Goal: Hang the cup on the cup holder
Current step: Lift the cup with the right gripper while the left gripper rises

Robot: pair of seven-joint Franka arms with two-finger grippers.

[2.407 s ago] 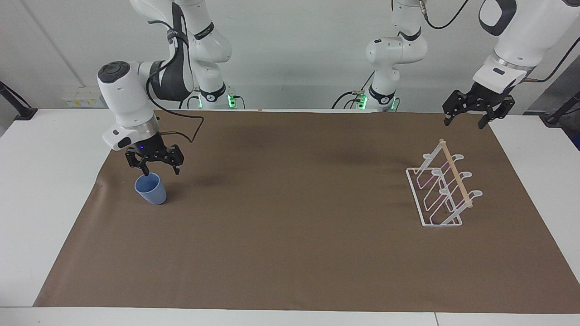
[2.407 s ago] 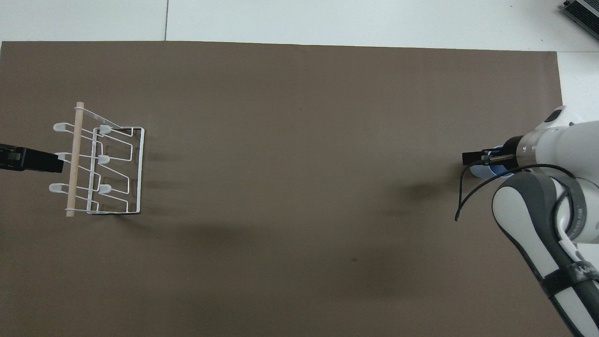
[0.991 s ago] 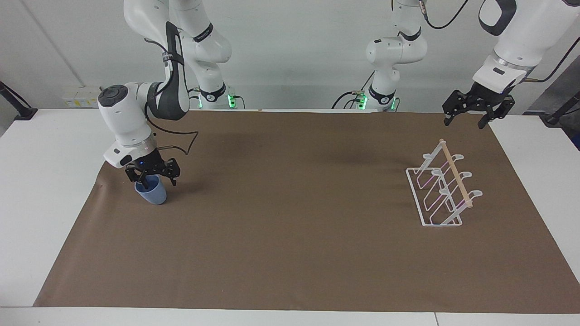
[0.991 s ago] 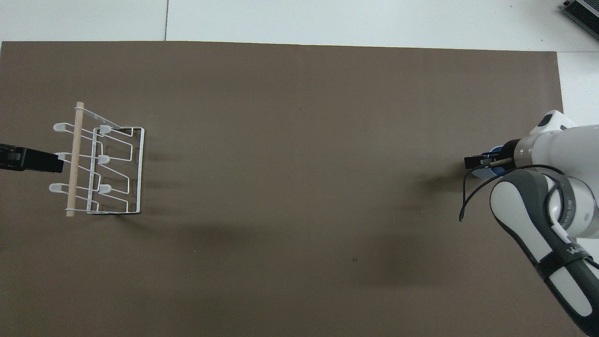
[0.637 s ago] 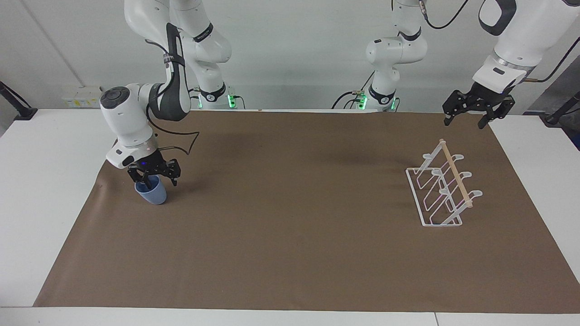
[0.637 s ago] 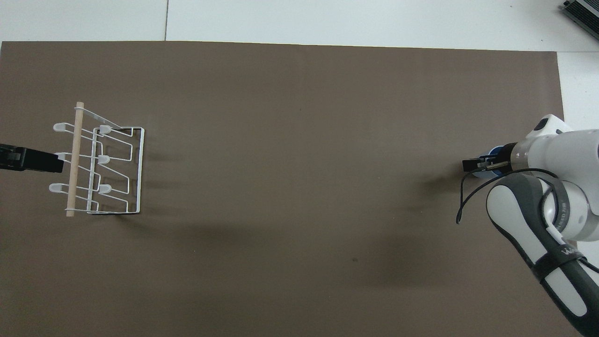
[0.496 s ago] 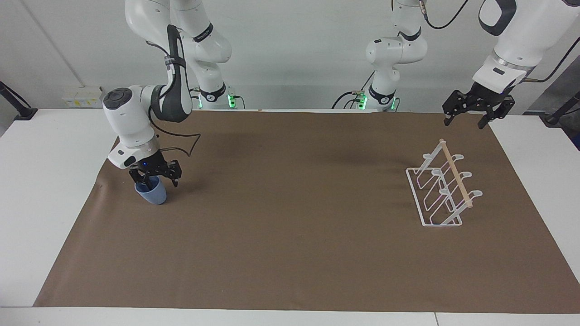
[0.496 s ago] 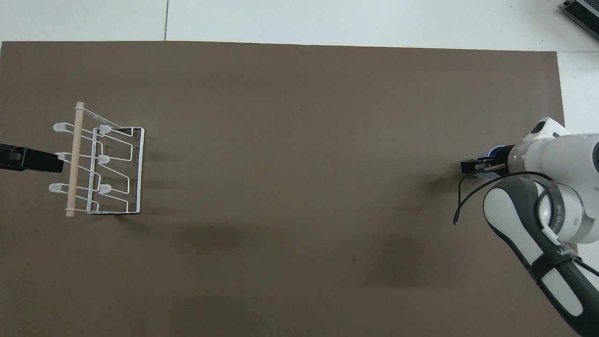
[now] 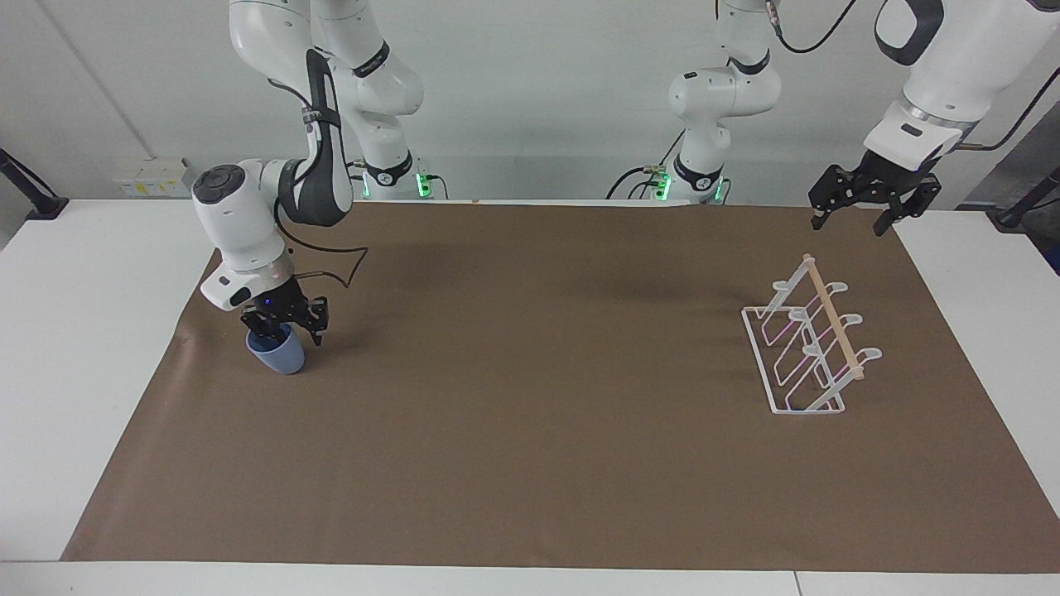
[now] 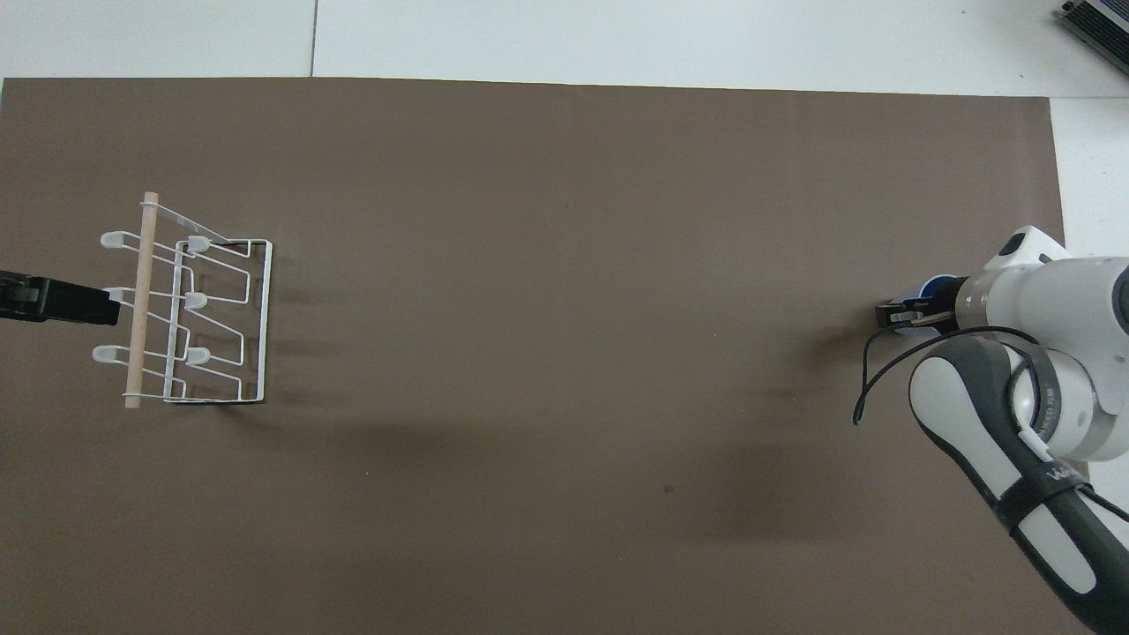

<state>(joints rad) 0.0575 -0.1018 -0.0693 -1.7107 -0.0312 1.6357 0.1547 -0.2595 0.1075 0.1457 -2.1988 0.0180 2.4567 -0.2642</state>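
The light-blue cup (image 9: 278, 356) stands upright on the brown mat at the right arm's end of the table. Only a sliver of the cup (image 10: 928, 286) shows in the overhead view, under the arm's wrist. My right gripper (image 9: 280, 329) is down at the cup's mouth, its black hand covering the rim; the right gripper (image 10: 893, 316) pokes out from the wrist. The white wire cup holder (image 9: 807, 352) with its wooden rod stands at the left arm's end; the holder (image 10: 220, 317) carries nothing. My left gripper (image 9: 850, 223) hangs open and empty, high over the mat's edge beside the holder.
The brown mat (image 9: 530, 430) covers most of the white table (image 9: 74, 348). A black cable (image 9: 352, 257) loops from the right wrist just above the mat. The left gripper's tip (image 10: 53, 300) shows at the frame edge beside the holder.
The right gripper has come down from above the cup onto its mouth and shifted slightly toward the table's middle. The cup, the holder and the left arm have not moved.
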